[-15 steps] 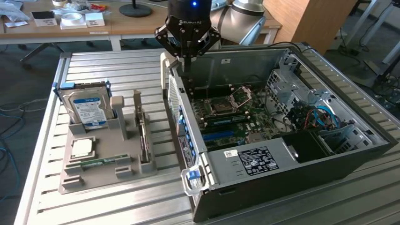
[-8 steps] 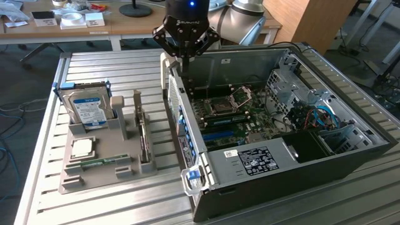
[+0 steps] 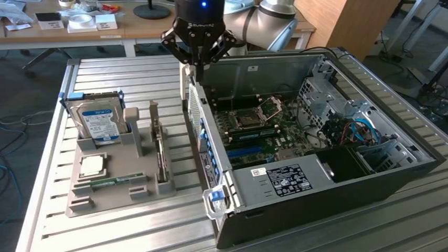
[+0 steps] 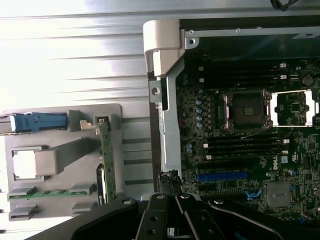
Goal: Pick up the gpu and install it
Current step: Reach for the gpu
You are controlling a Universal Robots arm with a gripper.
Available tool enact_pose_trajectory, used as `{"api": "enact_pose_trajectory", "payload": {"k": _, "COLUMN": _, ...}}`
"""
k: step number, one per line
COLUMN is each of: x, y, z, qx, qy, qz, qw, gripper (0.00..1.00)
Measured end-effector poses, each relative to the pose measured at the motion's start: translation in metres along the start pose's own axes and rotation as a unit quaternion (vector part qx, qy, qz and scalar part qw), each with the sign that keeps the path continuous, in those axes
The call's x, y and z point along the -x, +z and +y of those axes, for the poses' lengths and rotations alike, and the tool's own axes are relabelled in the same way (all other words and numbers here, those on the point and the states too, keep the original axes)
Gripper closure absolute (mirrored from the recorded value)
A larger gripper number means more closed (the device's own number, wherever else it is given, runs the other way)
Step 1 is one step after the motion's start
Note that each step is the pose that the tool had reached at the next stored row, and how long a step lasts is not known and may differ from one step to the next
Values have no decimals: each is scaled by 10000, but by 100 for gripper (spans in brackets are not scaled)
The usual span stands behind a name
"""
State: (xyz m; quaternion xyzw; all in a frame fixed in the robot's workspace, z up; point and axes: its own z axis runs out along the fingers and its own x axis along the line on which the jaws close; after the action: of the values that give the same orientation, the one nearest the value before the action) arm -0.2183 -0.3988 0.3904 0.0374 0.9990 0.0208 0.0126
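— What sits on the slatted tabletop (image 3: 126, 73)?
— An open computer case (image 3: 392, 173), and to the exterior view's left of it a grey holder (image 3: 105, 202).
— And the gpu (image 3: 161, 155) (image 4: 106, 155)?
— Standing on edge in the holder's slot nearest the case.
— The fingers (image 3: 198, 65) (image 4: 162, 220)?
— Pressed together, apart from the gpu, hovering above the case's rear wall.

case top: open; motherboard (image 3: 263, 128) clear from above
case side wall (image 3: 198, 113): upright between tray (image 3: 105, 189) and motherboard
power supply (image 3: 287, 181): fills one end of case
drive cage (image 3: 329, 97), cables (image 3: 357, 131): crowd the exterior view's right
gpu (image 3: 161, 152): on edge in tray, near wall
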Motion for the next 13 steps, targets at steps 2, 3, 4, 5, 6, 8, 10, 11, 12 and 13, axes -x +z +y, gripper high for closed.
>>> {"api": "enact_pose_trajectory", "payload": {"k": 2, "x": -33, "y": -1, "z": -3, "qx": 0, "qy": -1, "qz": 0, "qw": 10000, "gripper": 89}}
{"api": "enact_pose_trajectory", "payload": {"k": 3, "x": -48, "y": -1, "z": -4, "qx": 0, "qy": -1, "qz": 0, "qw": 10000, "gripper": 89}}
{"api": "enact_pose_trajectory", "payload": {"k": 4, "x": -61, "y": -2, "z": -5, "qx": 0, "qy": 0, "qz": 0, "qw": 10000, "gripper": 89}}
{"api": "enact_pose_trajectory", "payload": {"k": 5, "x": -73, "y": -2, "z": -6, "qx": 0, "qy": -1, "qz": 0, "qw": 10000, "gripper": 89}}
{"api": "enact_pose_trajectory", "payload": {"k": 6, "x": -85, "y": -2, "z": -7, "qx": 0, "qy": -1, "qz": 0, "qw": 10000, "gripper": 89}}
{"api": "enact_pose_trajectory", "payload": {"k": 8, "x": -114, "y": -3, "z": -9, "qx": 0, "qy": -1, "qz": 0, "qw": 10000, "gripper": 89}}
{"api": "enact_pose_trajectory", "payload": {"k": 10, "x": -145, "y": -4, "z": -11, "qx": 0, "qy": 0, "qz": 0, "qw": 10000, "gripper": 89}}
{"api": "enact_pose_trajectory", "payload": {"k": 11, "x": -159, "y": -4, "z": -12, "qx": 0, "qy": 0, "qz": 0, "qw": 10000, "gripper": 89}}
{"api": "enact_pose_trajectory", "payload": {"k": 12, "x": -173, "y": -5, "z": -13, "qx": 0, "qy": 0, "qz": 0, "qw": 10000, "gripper": 89}}
{"api": "enact_pose_trajectory", "payload": {"k": 13, "x": -188, "y": -5, "z": -14, "qx": 0, "qy": 0, "qz": 0, "qw": 10000, "gripper": 89}}
